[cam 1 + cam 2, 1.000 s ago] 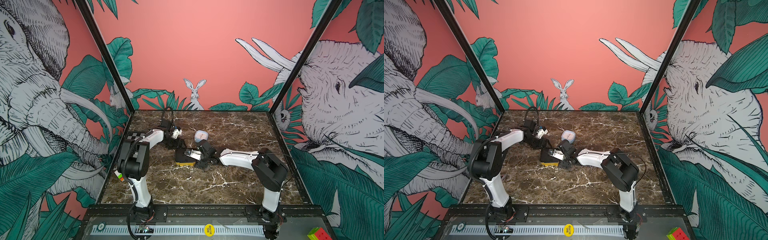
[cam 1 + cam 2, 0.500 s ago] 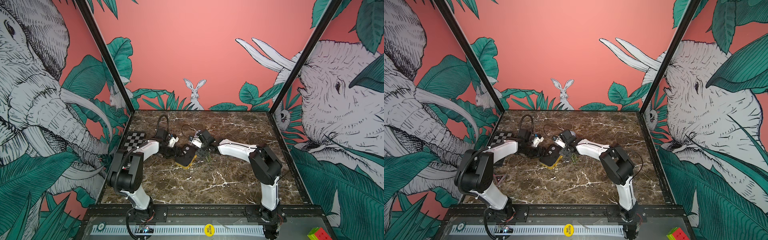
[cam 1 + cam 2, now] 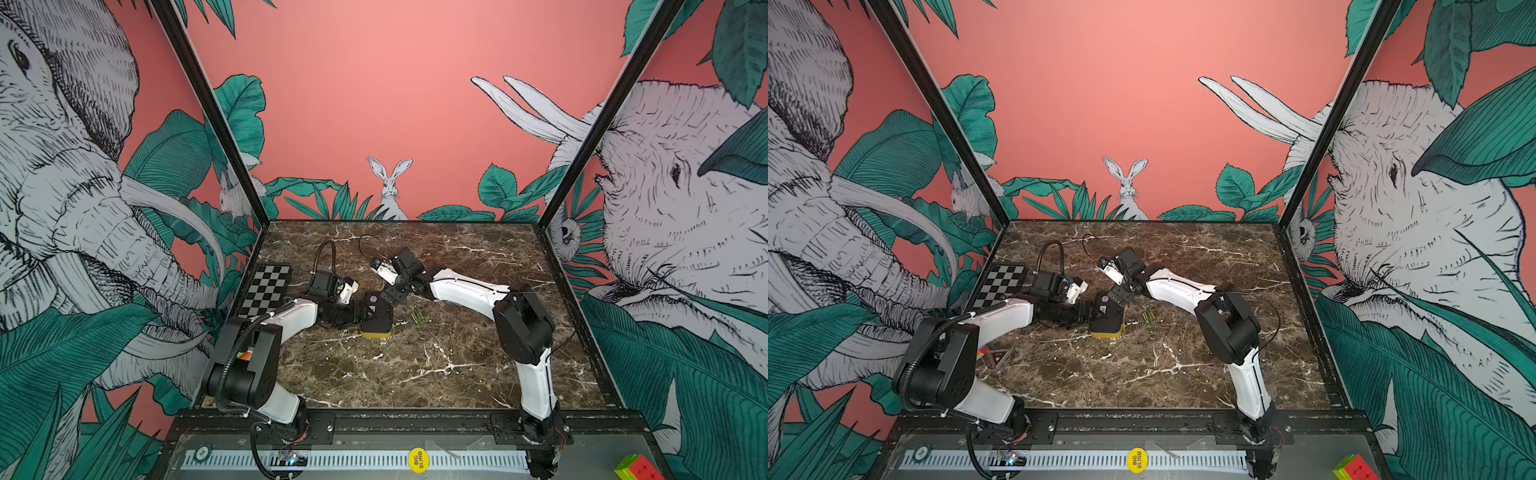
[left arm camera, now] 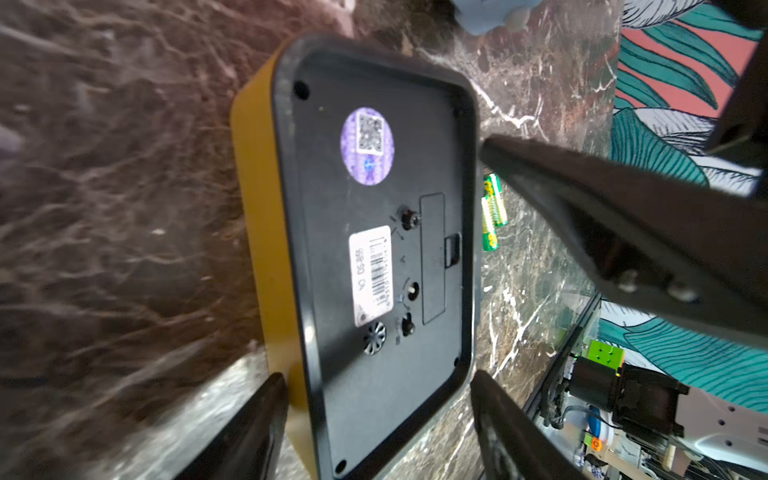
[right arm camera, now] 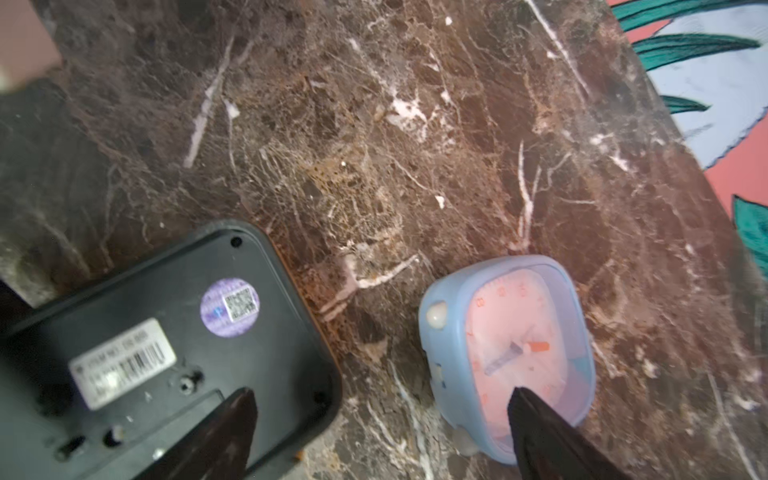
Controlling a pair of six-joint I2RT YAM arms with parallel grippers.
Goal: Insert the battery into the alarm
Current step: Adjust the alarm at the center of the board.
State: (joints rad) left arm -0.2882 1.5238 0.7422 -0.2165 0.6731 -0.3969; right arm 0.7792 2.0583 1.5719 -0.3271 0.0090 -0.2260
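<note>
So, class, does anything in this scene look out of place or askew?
Yes: the yellow clock stands tipped up on one edge in the left hand, and two batteries lie loose beside it.

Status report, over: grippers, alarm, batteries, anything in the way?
Left gripper clamps yellow alarm, back showing. Right gripper open beside it, empty. Battery cover shut; two green batteries loose on table. Blue clock nearby, not blocking.

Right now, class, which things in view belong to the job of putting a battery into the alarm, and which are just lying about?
For the job:
- yellow clock, black back showing
- green batteries on the table beside it

Lying about:
- blue clock
- checkered board
- puzzle cube
- yellow disc on the front rail
</note>
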